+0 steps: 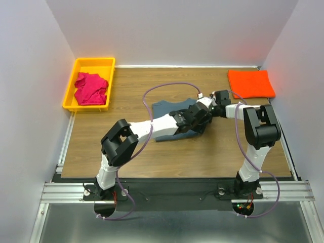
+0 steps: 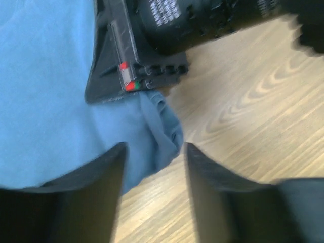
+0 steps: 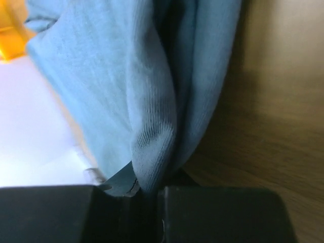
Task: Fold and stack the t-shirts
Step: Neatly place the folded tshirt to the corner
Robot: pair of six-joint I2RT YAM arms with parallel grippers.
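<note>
grey-blue shirt in right gripper (image 3: 146, 200); pink shirt (image 1: 91, 89) in bin (image 1: 94, 62)

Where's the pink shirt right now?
In the top view, the pink shirt lies crumpled inside the yellow bin at the far left corner of the table, well away from the orange shirt at the far right.

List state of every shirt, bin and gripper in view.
grey-blue t-shirt: mid-table, partly under the arms, a fold pinched by the right gripper
orange t-shirt: folded flat, far right corner
pink t-shirt: crumpled inside the yellow bin
left gripper: open, shirt edge showing between its fingers
right gripper: shut on the grey-blue t-shirt
</note>
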